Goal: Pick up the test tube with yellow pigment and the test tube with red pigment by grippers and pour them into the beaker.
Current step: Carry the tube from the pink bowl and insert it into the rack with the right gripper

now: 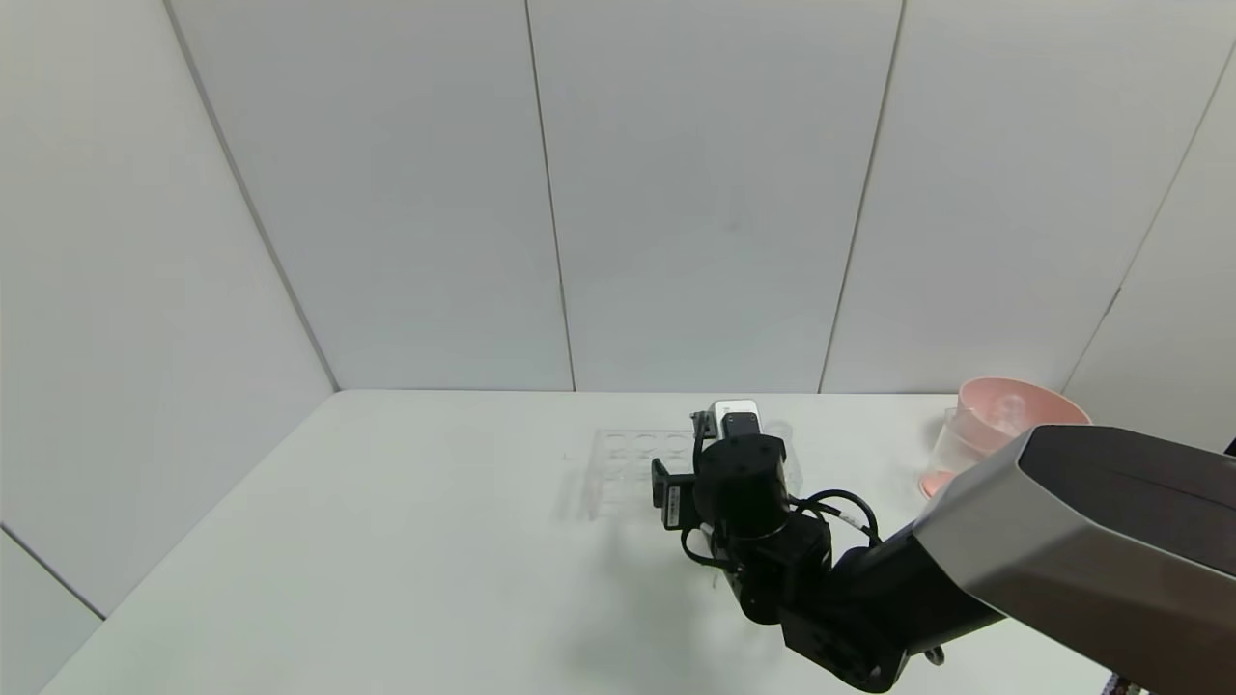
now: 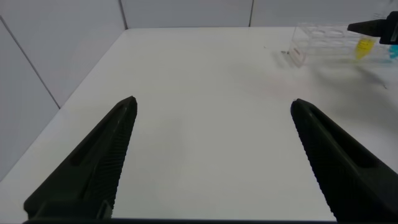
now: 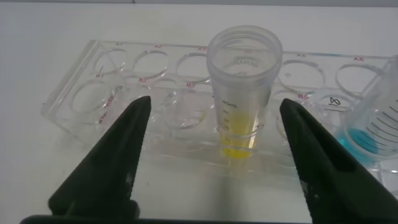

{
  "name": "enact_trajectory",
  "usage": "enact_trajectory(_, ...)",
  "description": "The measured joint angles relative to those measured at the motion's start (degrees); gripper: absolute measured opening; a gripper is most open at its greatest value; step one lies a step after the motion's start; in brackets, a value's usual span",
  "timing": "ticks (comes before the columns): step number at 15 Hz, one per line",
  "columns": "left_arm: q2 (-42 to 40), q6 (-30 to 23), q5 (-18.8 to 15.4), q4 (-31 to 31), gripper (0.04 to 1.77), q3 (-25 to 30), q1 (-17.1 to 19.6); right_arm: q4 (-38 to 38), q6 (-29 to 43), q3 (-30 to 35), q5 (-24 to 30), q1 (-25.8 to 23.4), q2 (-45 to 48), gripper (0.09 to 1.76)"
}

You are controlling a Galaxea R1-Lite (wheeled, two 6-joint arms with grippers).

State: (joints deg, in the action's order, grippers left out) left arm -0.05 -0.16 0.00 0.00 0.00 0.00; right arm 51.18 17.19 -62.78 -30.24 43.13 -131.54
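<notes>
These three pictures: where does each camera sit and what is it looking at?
Head view: high up, looking down on the white table; right arm over the clear rack.
Left wrist view: between the open left gripper, facing bare table, rack far off.
Right wrist view: behind the open right gripper, facing the yellow-pigment tube.
Shared: the rack.

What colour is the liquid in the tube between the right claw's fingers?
Bright yellow, in the test tube; clearest in the right wrist view.

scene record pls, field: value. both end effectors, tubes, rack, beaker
right end effector: open, straddling the yellow tube, not touching
yellow tube: upright in the rack, uncapped
blue tube: upright in the rack beside the yellow one
rack: clear, other wells in view empty
red tube: not visible
beaker: clear, against the pink bowl
left end effector: open, over bare table
</notes>
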Motion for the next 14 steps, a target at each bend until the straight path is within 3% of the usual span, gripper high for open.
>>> enact_trajectory(3,0.00,0.02,0.00,0.00,1.76,0.00,0.00,-0.57,0.00,-0.65,-0.46,-0.27,-0.71,1.07)
enact_trajectory(7,0.00,0.00,0.00,0.00,1.76,0.00,0.00,-0.71,0.02,-1.11,-0.54,-0.30,-1.07,0.76)
enact_trajectory(14,0.00,0.02,0.00,0.00,1.76,0.00,0.00,-0.57,-0.11,-1.22,-0.16,-0.28,-1.01,0.75)
